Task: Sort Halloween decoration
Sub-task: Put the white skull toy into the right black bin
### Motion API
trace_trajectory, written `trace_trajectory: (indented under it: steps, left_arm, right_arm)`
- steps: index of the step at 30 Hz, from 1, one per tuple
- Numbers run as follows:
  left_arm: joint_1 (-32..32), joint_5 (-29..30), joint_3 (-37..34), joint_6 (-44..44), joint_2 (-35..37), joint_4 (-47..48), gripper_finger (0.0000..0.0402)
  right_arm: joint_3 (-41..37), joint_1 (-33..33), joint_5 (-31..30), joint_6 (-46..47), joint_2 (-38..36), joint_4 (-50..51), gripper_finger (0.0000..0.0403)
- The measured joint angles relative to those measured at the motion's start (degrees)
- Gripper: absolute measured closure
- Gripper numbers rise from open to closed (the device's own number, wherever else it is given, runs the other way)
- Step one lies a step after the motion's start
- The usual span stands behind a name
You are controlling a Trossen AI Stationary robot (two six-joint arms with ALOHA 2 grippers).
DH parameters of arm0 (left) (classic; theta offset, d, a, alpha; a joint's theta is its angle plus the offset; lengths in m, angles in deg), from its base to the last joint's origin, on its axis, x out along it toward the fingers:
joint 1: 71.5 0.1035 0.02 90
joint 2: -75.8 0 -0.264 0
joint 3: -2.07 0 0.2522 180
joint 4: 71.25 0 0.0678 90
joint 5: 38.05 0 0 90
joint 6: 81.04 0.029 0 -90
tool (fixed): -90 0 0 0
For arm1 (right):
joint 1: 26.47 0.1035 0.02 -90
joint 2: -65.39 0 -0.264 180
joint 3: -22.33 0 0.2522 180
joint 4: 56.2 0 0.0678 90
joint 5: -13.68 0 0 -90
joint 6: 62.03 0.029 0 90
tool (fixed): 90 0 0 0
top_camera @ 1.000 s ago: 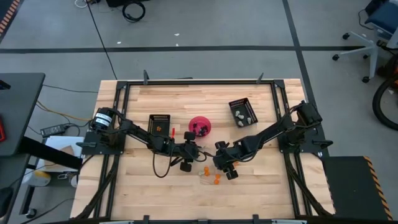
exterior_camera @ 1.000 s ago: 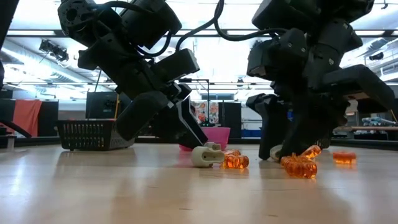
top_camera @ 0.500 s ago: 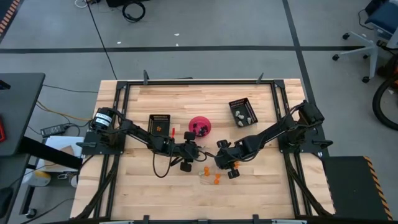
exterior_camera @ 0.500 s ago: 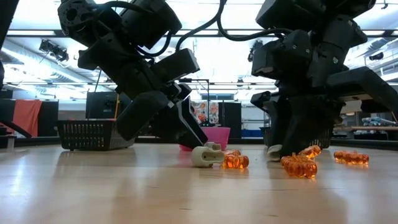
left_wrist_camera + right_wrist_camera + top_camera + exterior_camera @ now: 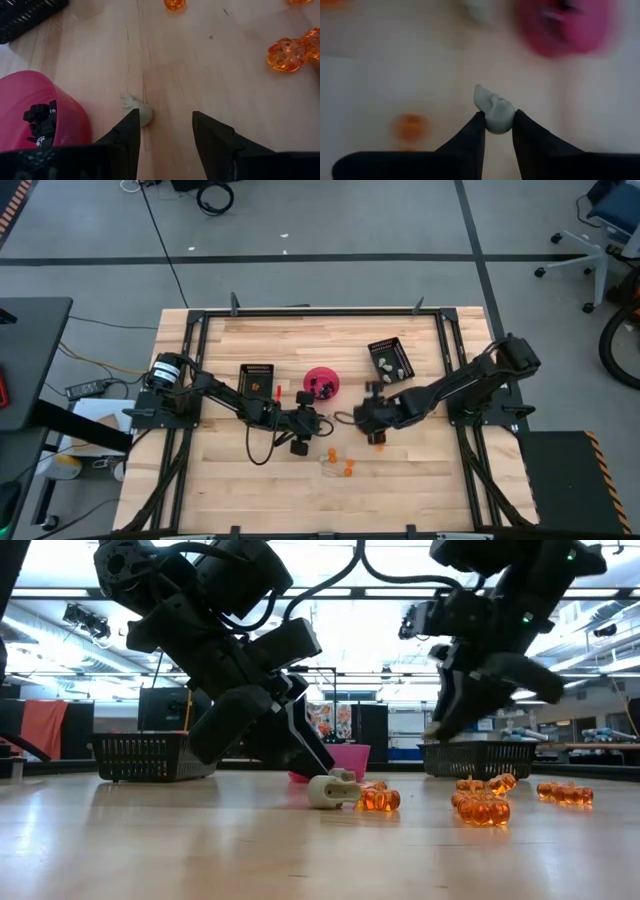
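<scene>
Pinching a small whitish-grey skull trinket (image 5: 495,114), the right gripper (image 5: 497,125) is hovering near the round pink bowl (image 5: 309,377); left gripper (image 5: 162,122) is gaping beside it

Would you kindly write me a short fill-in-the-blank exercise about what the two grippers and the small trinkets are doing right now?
1. The right gripper is shut on a small ____-coloured trinket.
2. The black trinkets lie inside the ____ bowl.
3. The left gripper is ____, with nothing between its fingers.
4. The loose trinkets on the table beside the arms are mostly ____.

Missing words: whitish-grey; pink; open; orange
</scene>
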Motion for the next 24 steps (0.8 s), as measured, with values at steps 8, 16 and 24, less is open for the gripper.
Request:
trace_trajectory:
  steps: [8, 16, 24]
  left_arm:
    - [0.00, -0.01, 0.00, 0.02, 0.00, 0.00, 0.0251]
    - [0.00, -0.01, 0.00, 0.04, 0.00, 0.00, 0.0251]
    - [0.00, 0.00, 0.00, 0.04, 0.00, 0.23, 0.0251]
  right_arm:
    - [0.03, -4.04, -12.59, 16.41, -7.57, 18.64, 0.0314]
    - [0.07, -10.36, -12.49, 27.07, -9.51, 30.06, 0.0312]
    - [0.02, -17.25, -8.12, 23.13, -7.19, 29.00, 0.0283]
